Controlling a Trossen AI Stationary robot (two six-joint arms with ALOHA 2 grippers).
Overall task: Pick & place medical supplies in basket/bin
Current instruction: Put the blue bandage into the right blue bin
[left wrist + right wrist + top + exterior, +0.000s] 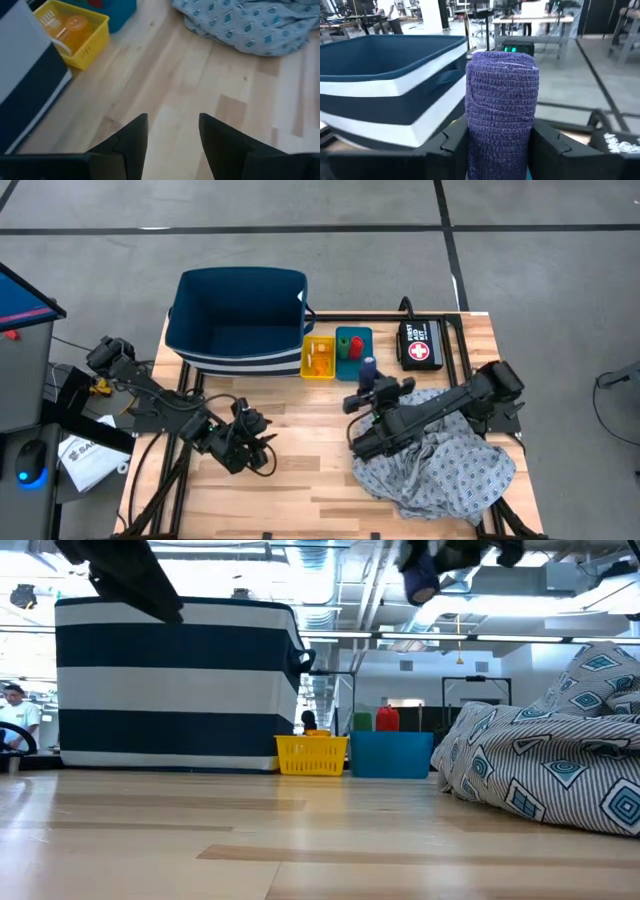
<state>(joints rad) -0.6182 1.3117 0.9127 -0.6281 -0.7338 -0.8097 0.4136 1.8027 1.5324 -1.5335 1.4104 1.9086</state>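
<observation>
My right gripper is shut on a blue roll, raised above the table just near of the teal tray, which holds a green and a red roll. Beside that tray, the yellow tray holds an orange pill bottle. The navy striped basket stands at the far left. The dotted gown cloth lies crumpled on the table under my right arm. My left gripper hovers open over bare wood near the basket, with nothing between its fingers. My right gripper pinches the blue roll's curved sides between its two fingers. The fingers point about level toward the table's far edge and the basket. The roll stands on end in the hold, its upper part above the fingers, lifted clear of the table.
A black pouch with a red-and-white cross lies right of the teal tray. Bare wood stretches between my left gripper and the gown cloth. Beyond the table's far edge is a room with desks and people.
</observation>
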